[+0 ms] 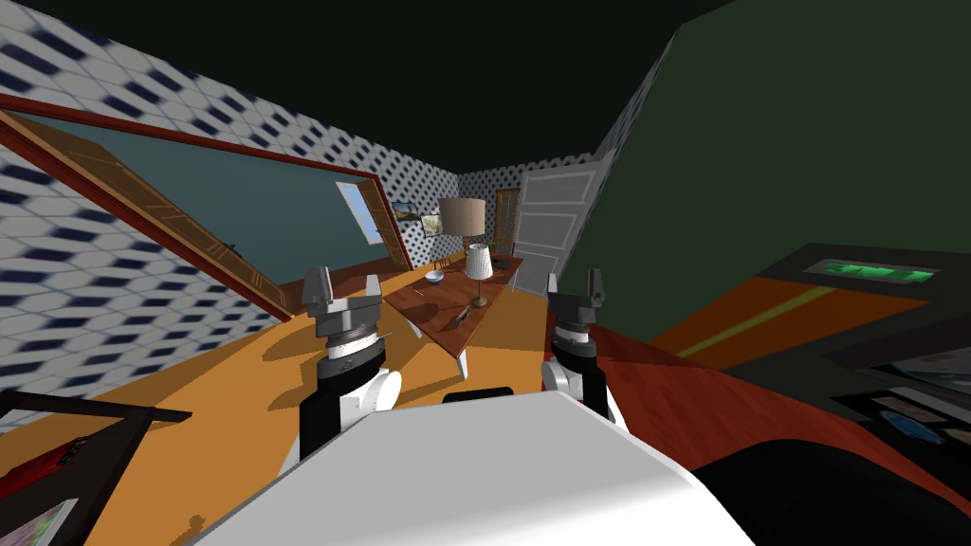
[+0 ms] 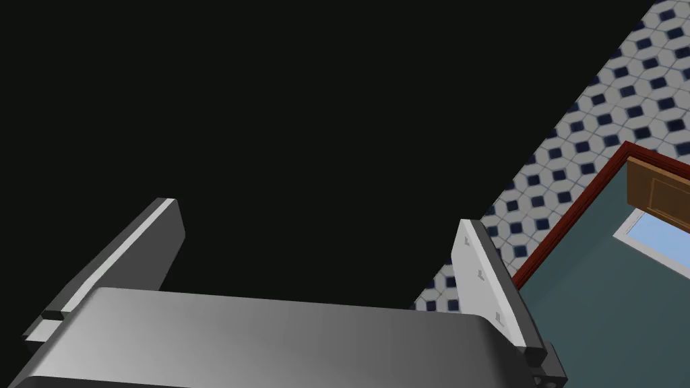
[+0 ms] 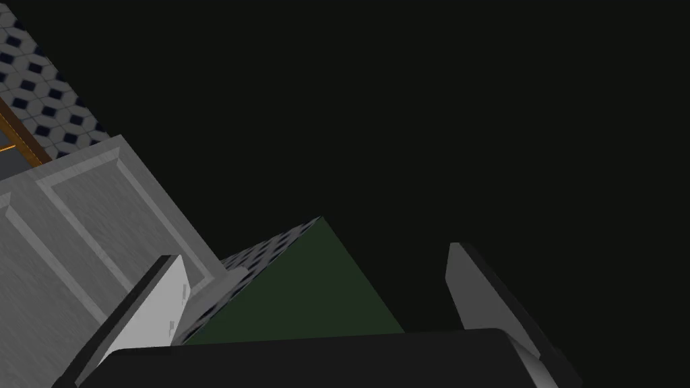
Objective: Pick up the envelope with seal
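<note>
Both arms are raised in front of me in the head view. My left gripper (image 1: pixel 343 289) is open with nothing between its fingers, and its wrist view shows the left gripper (image 2: pixel 318 215) against a black area. My right gripper (image 1: pixel 574 286) is open and empty too; the right gripper (image 3: pixel 313 252) points up past a white panelled door (image 3: pixel 74 222). A few flat pale sheets (image 1: pixel 906 417) lie on a dark surface at my far right, too small to tell what they are.
A brown table (image 1: pixel 427 303) stands ahead on the orange floor, with a white-shaded lamp (image 1: pixel 478 263), a white bowl (image 1: pixel 435 278) and a small dark object (image 1: pixel 462 315). A white door (image 1: pixel 555 223) is behind it. A dark green wall (image 1: pixel 787 171) runs along my right. A dark rack (image 1: pixel 66 445) is at my lower left.
</note>
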Controlling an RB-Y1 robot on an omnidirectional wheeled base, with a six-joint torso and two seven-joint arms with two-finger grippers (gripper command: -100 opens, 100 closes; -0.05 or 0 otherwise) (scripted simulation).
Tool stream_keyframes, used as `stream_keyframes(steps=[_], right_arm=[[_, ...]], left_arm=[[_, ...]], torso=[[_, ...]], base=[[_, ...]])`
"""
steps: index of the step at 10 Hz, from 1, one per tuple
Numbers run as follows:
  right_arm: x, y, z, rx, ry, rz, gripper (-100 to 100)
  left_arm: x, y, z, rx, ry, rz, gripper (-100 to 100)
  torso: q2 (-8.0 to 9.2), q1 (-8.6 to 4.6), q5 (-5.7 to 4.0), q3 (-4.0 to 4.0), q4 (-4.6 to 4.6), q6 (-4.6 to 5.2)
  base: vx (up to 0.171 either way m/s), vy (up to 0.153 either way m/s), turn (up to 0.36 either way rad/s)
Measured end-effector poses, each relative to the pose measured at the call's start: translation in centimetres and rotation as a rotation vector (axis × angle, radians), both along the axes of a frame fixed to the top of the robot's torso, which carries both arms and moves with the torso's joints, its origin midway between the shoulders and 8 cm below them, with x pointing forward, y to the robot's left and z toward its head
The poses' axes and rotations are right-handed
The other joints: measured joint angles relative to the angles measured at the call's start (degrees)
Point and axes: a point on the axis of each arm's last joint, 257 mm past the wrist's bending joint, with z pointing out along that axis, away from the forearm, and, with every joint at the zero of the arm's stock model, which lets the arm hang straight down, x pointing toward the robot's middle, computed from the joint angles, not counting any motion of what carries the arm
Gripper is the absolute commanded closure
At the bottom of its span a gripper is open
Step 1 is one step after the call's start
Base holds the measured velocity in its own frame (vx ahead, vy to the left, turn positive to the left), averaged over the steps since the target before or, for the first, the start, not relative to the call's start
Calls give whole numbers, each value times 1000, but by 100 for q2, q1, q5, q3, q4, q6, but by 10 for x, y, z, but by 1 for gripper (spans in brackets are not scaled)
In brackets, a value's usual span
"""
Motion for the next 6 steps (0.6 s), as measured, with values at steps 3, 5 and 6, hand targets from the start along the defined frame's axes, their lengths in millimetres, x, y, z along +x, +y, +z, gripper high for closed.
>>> stream_keyframes(steps=[3, 5, 6], right_arm=[[0, 0, 0, 0, 0, 0, 0], [0, 0, 0, 0, 0, 0, 0], [0, 0, 0, 0, 0, 0, 0]], left_arm=[[14, -5, -8, 61, 61, -34, -100], [30, -4, -20, 98, 132, -54, -100], [38, -4, -26, 103, 158, -58, -100]], torso=[[0, -23, -5, 0, 0, 0], [-4, -38, -8, -2, -1, 0], [-6, -28, -7, -4, -2, 1]], base=[[-1, -69, 29], [12, -88, 30], [4, -57, 17]])
